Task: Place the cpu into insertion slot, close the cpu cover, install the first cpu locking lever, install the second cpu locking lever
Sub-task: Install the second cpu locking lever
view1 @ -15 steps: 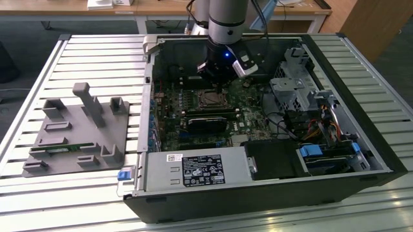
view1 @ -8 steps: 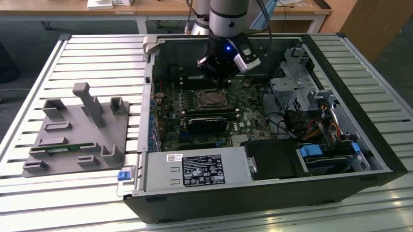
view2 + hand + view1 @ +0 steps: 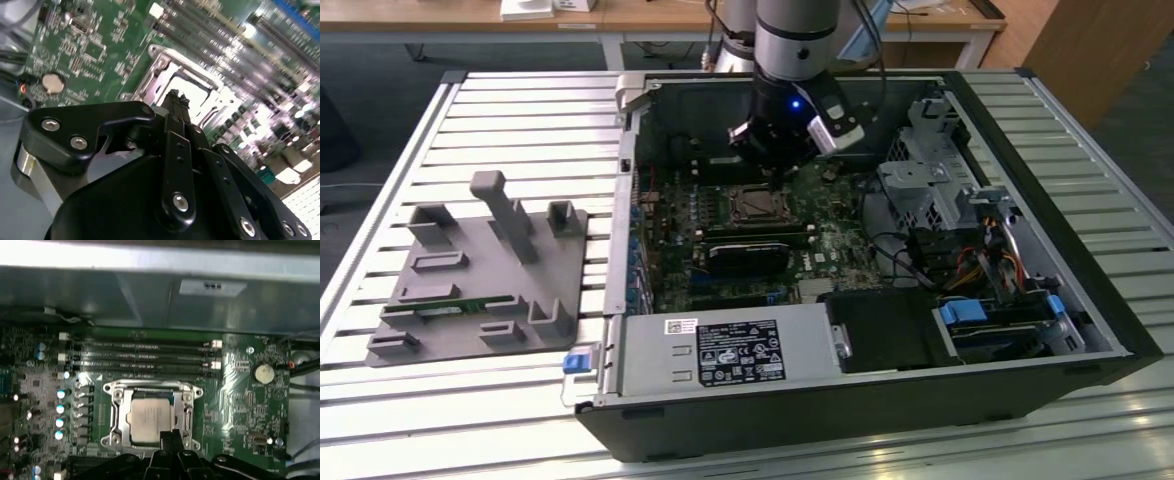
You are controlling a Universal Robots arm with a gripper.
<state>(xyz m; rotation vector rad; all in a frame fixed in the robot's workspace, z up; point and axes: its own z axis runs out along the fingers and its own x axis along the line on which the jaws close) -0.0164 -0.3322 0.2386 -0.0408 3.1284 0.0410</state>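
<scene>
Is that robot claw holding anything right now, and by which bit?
Nothing seems held. The gripper hangs just over the cpu cover, which lies closed around the cpu; its tips look pressed together with nothing between.

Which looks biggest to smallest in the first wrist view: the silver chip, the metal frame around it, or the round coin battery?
1. cpu cover, the frame
2. cpu, the chip
3. round battery, clearly smallest

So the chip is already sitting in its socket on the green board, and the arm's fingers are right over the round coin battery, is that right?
Not quite. The chip does sit in its socket on the green board, but the arm's fingers are at the socket's edge, beside the chip. The round coin battery lies well off to the side, as the first wrist view shows.
</scene>
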